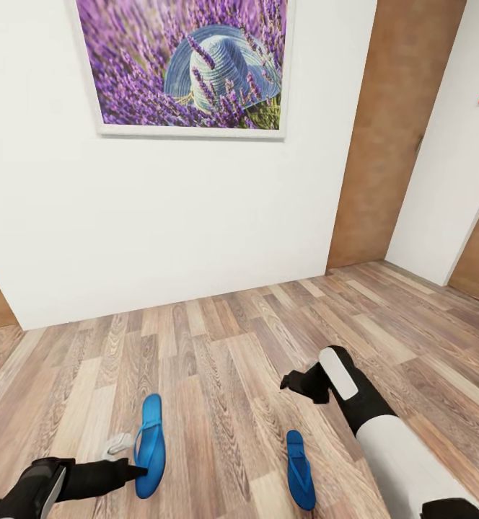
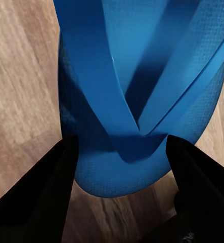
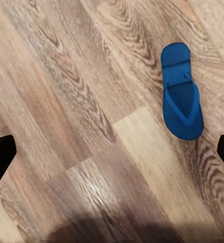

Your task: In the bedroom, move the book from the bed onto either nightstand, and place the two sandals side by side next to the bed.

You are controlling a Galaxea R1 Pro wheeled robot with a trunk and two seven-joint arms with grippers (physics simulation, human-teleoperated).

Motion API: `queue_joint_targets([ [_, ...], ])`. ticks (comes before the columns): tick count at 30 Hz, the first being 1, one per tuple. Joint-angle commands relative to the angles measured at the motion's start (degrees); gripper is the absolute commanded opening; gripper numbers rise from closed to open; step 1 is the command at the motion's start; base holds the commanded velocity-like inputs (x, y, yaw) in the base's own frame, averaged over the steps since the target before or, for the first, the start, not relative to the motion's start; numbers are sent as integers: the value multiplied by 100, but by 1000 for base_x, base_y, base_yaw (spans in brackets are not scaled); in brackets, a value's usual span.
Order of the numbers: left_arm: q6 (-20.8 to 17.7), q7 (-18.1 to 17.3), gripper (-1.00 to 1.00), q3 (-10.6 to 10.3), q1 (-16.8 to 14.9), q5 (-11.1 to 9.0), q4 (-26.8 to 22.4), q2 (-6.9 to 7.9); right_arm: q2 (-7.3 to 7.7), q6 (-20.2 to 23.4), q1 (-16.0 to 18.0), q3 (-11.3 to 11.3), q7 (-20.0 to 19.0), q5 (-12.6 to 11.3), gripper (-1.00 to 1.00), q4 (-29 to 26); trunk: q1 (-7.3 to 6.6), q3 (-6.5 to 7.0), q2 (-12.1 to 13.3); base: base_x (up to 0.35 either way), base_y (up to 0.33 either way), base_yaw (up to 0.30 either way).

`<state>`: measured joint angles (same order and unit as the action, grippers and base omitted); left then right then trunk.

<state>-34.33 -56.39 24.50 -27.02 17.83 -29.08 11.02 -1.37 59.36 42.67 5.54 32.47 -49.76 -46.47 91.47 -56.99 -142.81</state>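
- Wood-plank floor [image 1: 225, 346] runs up to a white wall [image 1: 160, 216] hung with a lavender picture [image 1: 189, 65]; you are facing that wall, with both sandals lying on the boards just ahead of your arms
- Your left end effector [image 1: 135, 472] sits low at the near end of the left sandal [image 1: 151, 443]; in the left wrist view its two dark fingers [image 2: 38, 197] stand spread on either side of the sandal's rounded end [image 2: 137, 101], so it is unclenched and straddling, not yet gripping
- That sandal's long axis runs straight away from you toward the wall, crosswise to the left end effector's reach
- Your right end effector [image 1: 297, 382] hovers above the floor, spread wide and holding nothing; the right sandal [image 1: 299, 468] lies nearer to you than it does, so you would draw back to reach it
- In the right wrist view that sandal [image 3: 181, 91] lies flat, well apart from either fingertip [image 3: 0, 157]
- Left arm is the nearer one; closing on the left sandal looks like the step in hand
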Motion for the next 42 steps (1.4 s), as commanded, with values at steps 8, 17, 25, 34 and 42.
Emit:
queue_joint_targets([
  [8, -538, -47, -100, 40, -5, 33, -89, -35, -284, 55, 865, 75, 842, -58, 100, 1579, -1, -6, -3, 0, 0, 0],
  [17, -669, -82, -100, 45, -5, 28, -469, -53, -291, 18, 941, 159, 911, -49, 100, 1721, 29, -90, -47, 0, 0, 0],
  [25, -855, -98, -100, 40, -5, 27, -751, -60, -283, 16, 984, 280, 897, 67, 100, 1713, 49, -268, -57, 0, 0, 0],
  [34, -1104, -141, -100, 39, -5, -49, -963, -91, -261, 16, 1005, 366, 773, 556, 100, 1665, 72, -467, -69, 0, 0, 0],
  [42, -1320, -464, -100, 13, -5, -577, -1138, -75, -238, -146, 1007, 396, 478, 673, 100, 1477, 93, -644, -80, 0, 0, 0],
])
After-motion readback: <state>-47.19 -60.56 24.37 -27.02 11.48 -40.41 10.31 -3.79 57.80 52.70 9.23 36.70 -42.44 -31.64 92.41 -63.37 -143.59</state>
